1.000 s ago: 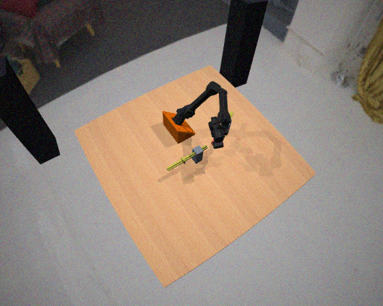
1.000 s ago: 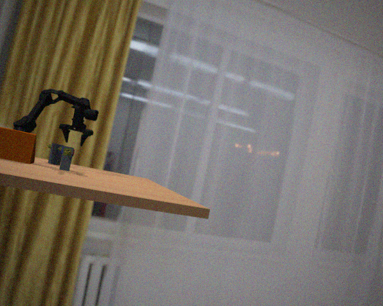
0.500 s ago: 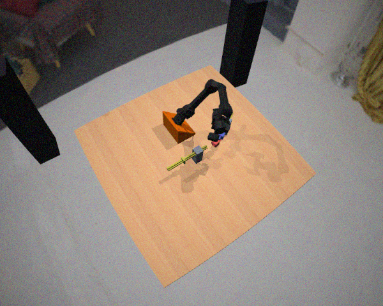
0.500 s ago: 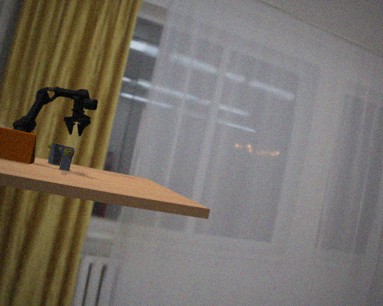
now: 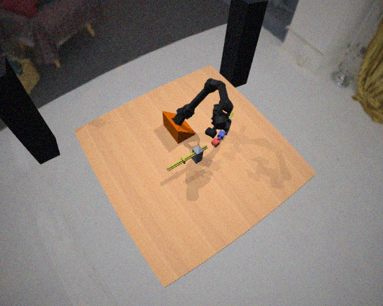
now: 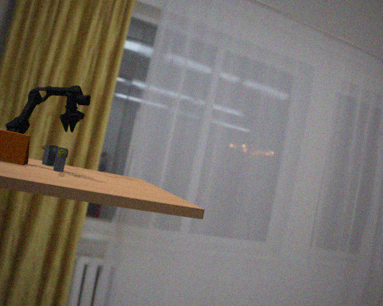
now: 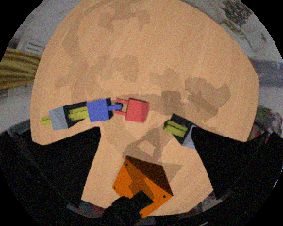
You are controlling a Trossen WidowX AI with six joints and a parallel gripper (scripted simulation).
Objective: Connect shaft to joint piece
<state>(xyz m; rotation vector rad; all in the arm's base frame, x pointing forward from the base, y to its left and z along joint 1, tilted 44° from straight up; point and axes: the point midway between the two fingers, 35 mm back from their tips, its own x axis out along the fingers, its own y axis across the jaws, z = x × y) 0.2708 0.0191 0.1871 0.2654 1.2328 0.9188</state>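
The red square joint piece point(image 5: 215, 142) point(image 7: 138, 110) hangs by its arms on the blue hinge part point(image 5: 221, 134) point(image 7: 99, 110) of the first yellow shaft point(image 7: 78, 114), fixed in a grey block point(image 7: 58, 119). Its far face is turned roughly toward the second shaft point(image 5: 177, 164) point(image 7: 175, 128); exact alignment cannot be told. A gap separates them. The second shaft runs through the other grey block point(image 5: 197, 154) point(image 7: 190, 137) and carries a small cross tab. My gripper point(image 5: 219, 130) point(image 6: 69, 131) point(image 7: 148, 132) is open and empty, high above the joint and shafts, touching nothing.
The orange wedge-shaped base point(image 5: 186, 135) point(image 6: 7, 146) point(image 7: 151, 184) bears the arm beside the blocks. The wooden table top point(image 5: 185, 237) point(image 6: 135, 192) has its edges well away from the blocks. Two black pillars point(image 5: 242, 43) point(image 5: 23, 122) stand outside the table.
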